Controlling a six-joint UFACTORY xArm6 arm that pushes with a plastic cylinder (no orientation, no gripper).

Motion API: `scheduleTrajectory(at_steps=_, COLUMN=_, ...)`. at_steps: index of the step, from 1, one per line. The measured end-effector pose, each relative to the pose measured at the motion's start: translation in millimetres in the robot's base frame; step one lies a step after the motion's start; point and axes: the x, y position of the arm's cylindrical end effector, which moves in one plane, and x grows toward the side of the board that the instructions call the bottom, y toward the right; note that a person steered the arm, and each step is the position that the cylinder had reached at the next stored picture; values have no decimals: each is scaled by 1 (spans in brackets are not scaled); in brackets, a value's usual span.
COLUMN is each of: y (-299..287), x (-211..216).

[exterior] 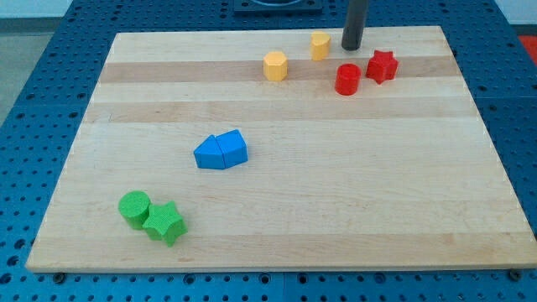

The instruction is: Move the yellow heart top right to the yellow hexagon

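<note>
Currently my tip point(351, 47), a plain rod without claw or readable markings, stands just right of the yellow heart point(320, 45), the yellow hexagon point(275, 65) farther left on the tabletop point(352, 193).

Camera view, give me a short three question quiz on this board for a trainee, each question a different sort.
1. True or false: my tip touches the yellow heart.
2. Which pair sits nearest the view's bottom left? A red B blue C green
3. Fill in: the yellow hexagon lies to the view's ____ of the yellow heart.

Key: 1 false, a small gap shows, the tip being to the heart's right. 2 C, the green cylinder and green star. 3 left, and slightly lower.
</note>
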Motion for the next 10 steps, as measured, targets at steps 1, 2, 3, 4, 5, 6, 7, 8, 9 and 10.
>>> scheduleTrajectory(at_steps=1, y=-20, x=-2)
scheduleTrajectory(at_steps=2, y=-26, x=-2)
scheduleTrajectory(at_steps=3, y=-50, x=-2)
scheduleTrajectory(at_steps=4, y=-74, x=2)
scheduleTrajectory(at_steps=5, y=-80, x=2)
scheduleTrajectory(at_steps=6, y=-80, x=2)
scheduleTrajectory(at_steps=7, y=-80, x=5)
scheduleTrajectory(at_steps=8, y=-80, x=9)
scheduleTrajectory(at_steps=9, y=-80, x=10)
scheduleTrajectory(at_steps=10, y=-81, x=10)
